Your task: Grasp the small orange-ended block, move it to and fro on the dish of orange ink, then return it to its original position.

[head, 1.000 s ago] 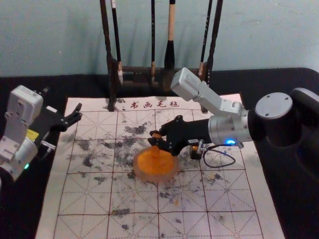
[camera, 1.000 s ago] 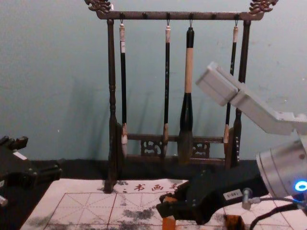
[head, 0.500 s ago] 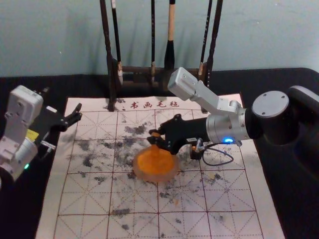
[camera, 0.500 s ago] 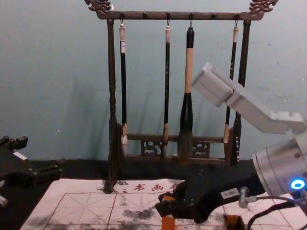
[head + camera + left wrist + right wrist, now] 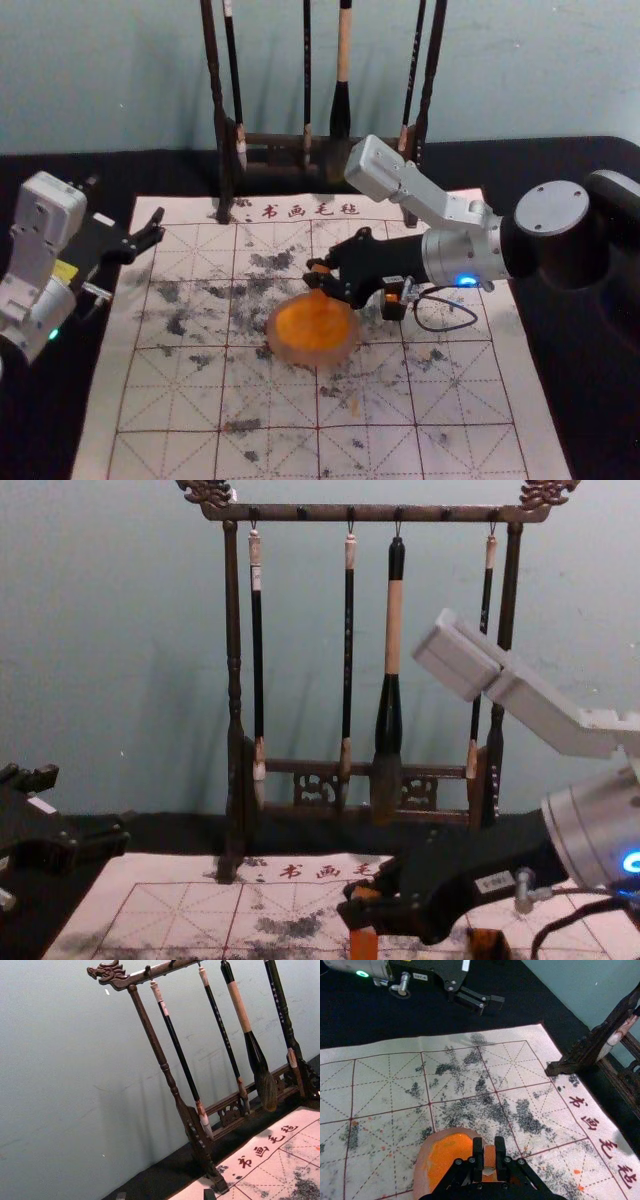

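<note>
1. Left gripper: it is parked beyond the left edge of the mat, above the worktop. Its fingers are spread apart with nothing gripped. The centre is thereby left free for the other arm.
2. Mat: it is laid flat on the worktop beneath the dish, presumably so that drips are caught.
3. Rack: it is stood behind the work, and the brushes are hung from it with their tips downward. They are judged not to be needed for this task.
4. Dish: it is set near the mat's middle, within easy reach of the right arm. The orange ink is spread openly inside it, so that an end can be drawn across the surface.
5. Block: it is held upright over the far part of the dish, lower end toward the ink. Whether the ink is touched cannot be told. The to-and-fro movement is judged to be the step in hand.
6. Right gripper: it is reached in low from the right. Its fingers are closed on the block's upper part from both sides, so that the lower end is left exposed for inking. A low, level stroke is called for; the rim may be caught if the stroke is made too wide.
7. Dark holder: it is placed just right of the dish, possibly as the block's return position.
</note>
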You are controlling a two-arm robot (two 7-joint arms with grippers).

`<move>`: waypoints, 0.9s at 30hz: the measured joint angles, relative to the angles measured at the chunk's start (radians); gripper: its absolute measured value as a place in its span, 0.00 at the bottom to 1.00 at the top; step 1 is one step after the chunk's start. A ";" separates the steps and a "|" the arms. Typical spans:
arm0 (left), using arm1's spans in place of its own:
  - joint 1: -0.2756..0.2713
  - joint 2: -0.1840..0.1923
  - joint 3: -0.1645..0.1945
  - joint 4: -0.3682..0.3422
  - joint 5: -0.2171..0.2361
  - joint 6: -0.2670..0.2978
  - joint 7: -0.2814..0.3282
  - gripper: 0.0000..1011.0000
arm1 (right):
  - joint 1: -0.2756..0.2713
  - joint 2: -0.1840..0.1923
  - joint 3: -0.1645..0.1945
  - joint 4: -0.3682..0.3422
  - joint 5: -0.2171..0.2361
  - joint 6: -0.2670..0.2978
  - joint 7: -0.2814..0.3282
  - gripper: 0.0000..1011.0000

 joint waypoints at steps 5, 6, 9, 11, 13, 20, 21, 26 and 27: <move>0.000 0.000 0.000 0.000 0.000 0.000 0.000 0.99 | -0.009 0.019 -0.004 -0.021 -0.001 -0.004 0.010 0.12; 0.000 0.000 0.000 0.000 0.000 0.000 0.000 0.99 | -0.011 0.022 -0.004 -0.025 -0.001 -0.004 0.012 0.12; 0.000 0.000 0.000 0.000 0.000 0.000 0.000 0.99 | -0.020 0.038 -0.007 -0.044 -0.001 -0.007 0.019 0.12; 0.000 0.000 0.000 0.000 0.000 0.000 0.000 0.99 | -0.024 0.044 -0.007 -0.053 -0.001 -0.007 0.021 0.12; 0.000 0.000 0.000 0.000 0.000 0.000 0.000 0.99 | -0.030 0.053 -0.007 -0.065 0.001 -0.007 0.024 0.12; 0.000 0.000 0.000 0.000 0.000 0.000 0.000 0.99 | -0.047 0.071 -0.010 -0.099 0.012 -0.005 0.032 0.12; 0.000 0.000 0.000 0.000 0.000 0.000 0.000 0.99 | -0.049 0.072 -0.011 -0.102 0.012 -0.005 0.033 0.12; 0.000 0.000 0.000 0.000 0.000 0.000 0.000 0.99 | -0.052 0.071 -0.016 -0.108 0.017 -0.004 0.035 0.12; 0.000 0.000 0.000 0.000 0.000 0.000 0.000 0.99 | -0.052 0.069 -0.018 -0.109 0.018 -0.004 0.035 0.12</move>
